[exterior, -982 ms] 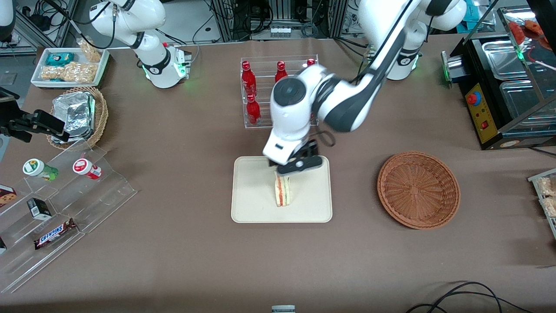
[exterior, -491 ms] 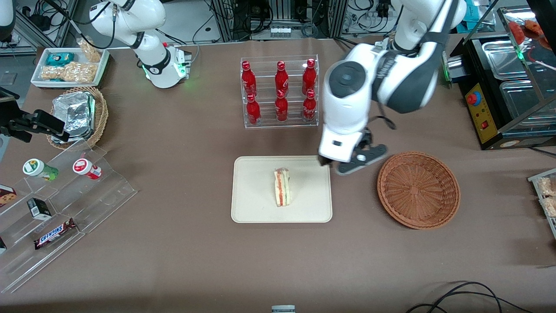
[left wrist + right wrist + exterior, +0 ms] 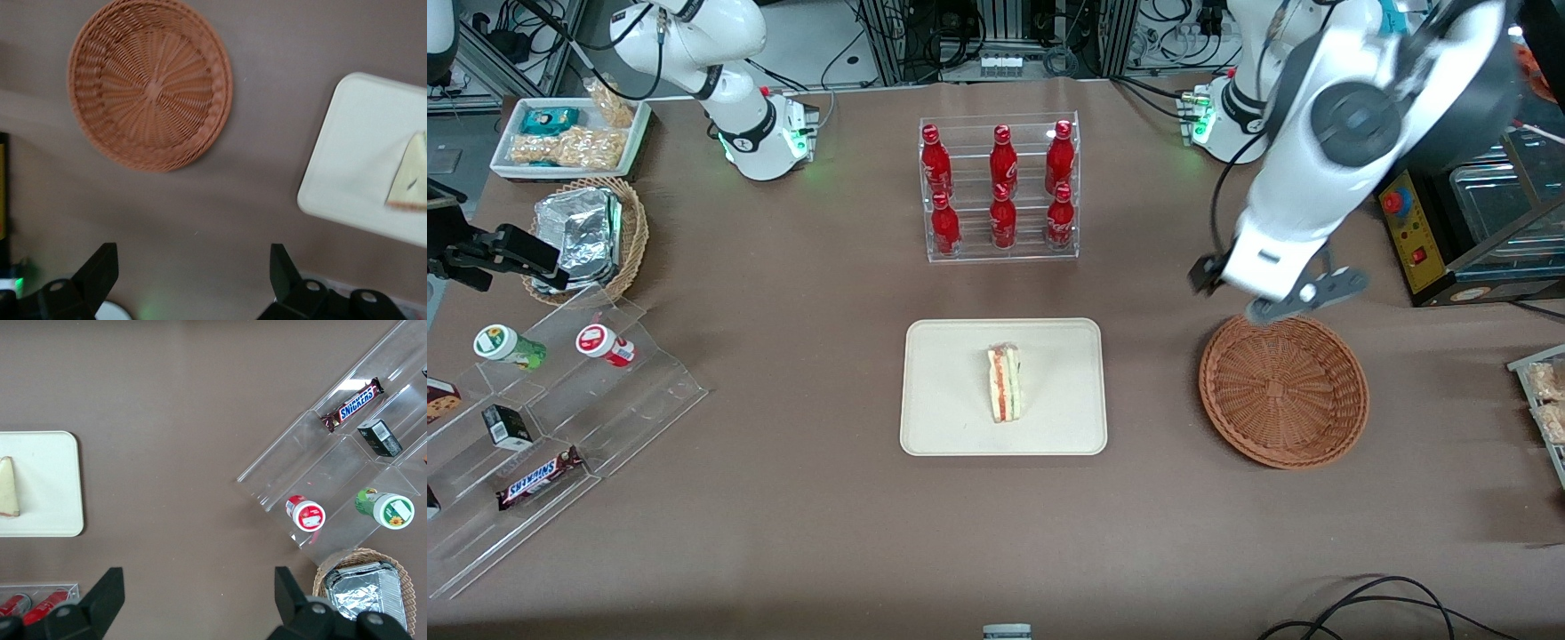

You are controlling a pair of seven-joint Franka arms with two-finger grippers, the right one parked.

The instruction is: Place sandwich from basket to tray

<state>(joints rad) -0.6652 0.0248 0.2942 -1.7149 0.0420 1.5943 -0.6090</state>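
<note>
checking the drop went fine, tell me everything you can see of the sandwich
The sandwich is a small triangular wedge of pale bread with orange-red and green filling, apparently clear-wrapped. It lies near the middle of the cream tray, touching nothing else. The round wicker basket is empty. The open tool hangs above the basket's rim, well clear of the sandwich.

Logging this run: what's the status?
Gripper open, empty, above round reddish-brown wicker basket rim. Small triangular wrapped sandwich on cream rectangular tray. No obstruction.

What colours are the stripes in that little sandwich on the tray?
Orange-red and green between pale bread on the sandwich, clearest in the front view.
</note>
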